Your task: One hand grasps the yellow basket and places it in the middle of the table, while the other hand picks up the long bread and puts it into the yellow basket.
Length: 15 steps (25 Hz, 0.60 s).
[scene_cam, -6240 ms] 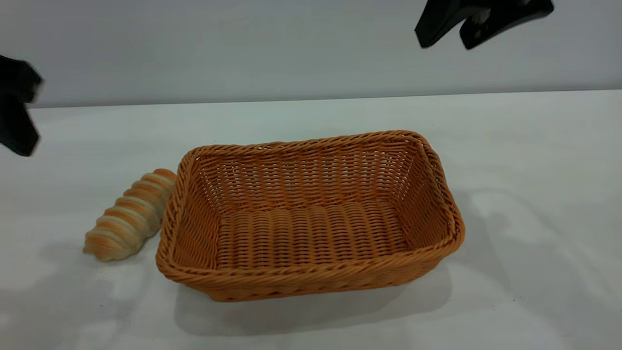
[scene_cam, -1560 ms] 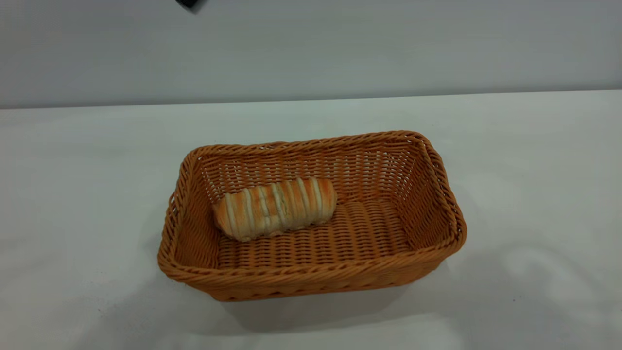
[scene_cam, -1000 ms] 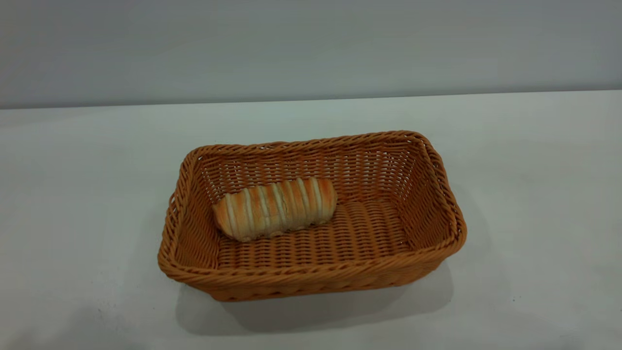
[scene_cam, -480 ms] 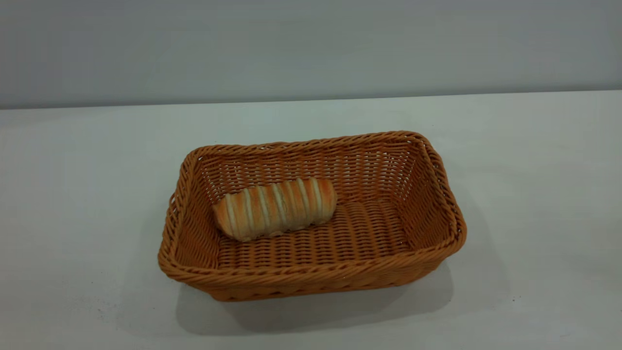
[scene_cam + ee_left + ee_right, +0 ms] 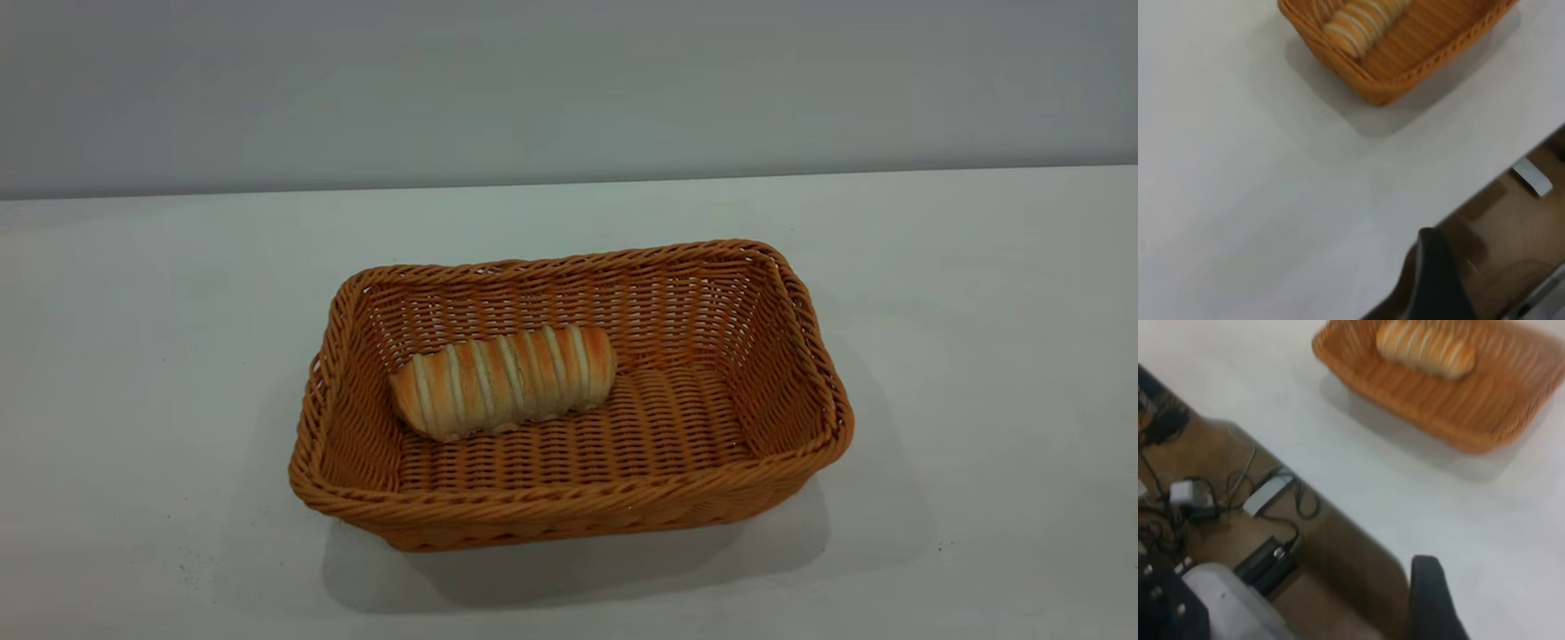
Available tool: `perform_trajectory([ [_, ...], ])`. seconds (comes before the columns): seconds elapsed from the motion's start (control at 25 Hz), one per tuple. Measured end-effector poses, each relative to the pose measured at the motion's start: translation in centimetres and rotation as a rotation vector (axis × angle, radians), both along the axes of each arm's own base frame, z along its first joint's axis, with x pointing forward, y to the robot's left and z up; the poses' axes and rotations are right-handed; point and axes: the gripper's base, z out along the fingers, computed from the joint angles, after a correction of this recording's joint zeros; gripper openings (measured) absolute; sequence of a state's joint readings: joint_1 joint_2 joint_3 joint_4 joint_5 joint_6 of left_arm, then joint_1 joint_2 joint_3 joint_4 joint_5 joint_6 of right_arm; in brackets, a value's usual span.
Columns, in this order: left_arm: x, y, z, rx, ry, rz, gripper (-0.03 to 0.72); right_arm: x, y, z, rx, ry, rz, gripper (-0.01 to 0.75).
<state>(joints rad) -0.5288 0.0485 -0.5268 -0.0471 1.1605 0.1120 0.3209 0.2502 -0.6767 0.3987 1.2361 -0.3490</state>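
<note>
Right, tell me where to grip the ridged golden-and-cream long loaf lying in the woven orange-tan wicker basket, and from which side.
Grip the long bread across its middle, fingers closing on its two long flanks, coming straight down from above. It lies flat on the yellow basket floor toward the left-rear corner, and the flared walls probably block any sideways approach. Both grippers are pulled back off the table.

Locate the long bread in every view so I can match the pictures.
Exterior view: the long bread lies inside the yellow basket, toward its left end.
Left wrist view: at the top edge, in the basket.
Right wrist view: top centre, in the basket.
Shared landmark: the basket's braided rim.
</note>
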Motion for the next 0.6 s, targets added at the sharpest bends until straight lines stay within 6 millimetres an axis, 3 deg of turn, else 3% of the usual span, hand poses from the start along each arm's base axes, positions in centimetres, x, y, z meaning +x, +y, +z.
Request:
perform_trajectory([
  [0.36,0.2,-0.1,-0.8,-0.005,0.002,-0.001,0.526,0.7,-1.0,-4.4,-0.104,0.016,-0.094,0.544],
  [0.6,0.2,-0.2,-0.9,-0.004,0.003,-0.001,0.526,0.9,-2.3,-5.0,-0.165,-0.043,-0.222,0.544],
])
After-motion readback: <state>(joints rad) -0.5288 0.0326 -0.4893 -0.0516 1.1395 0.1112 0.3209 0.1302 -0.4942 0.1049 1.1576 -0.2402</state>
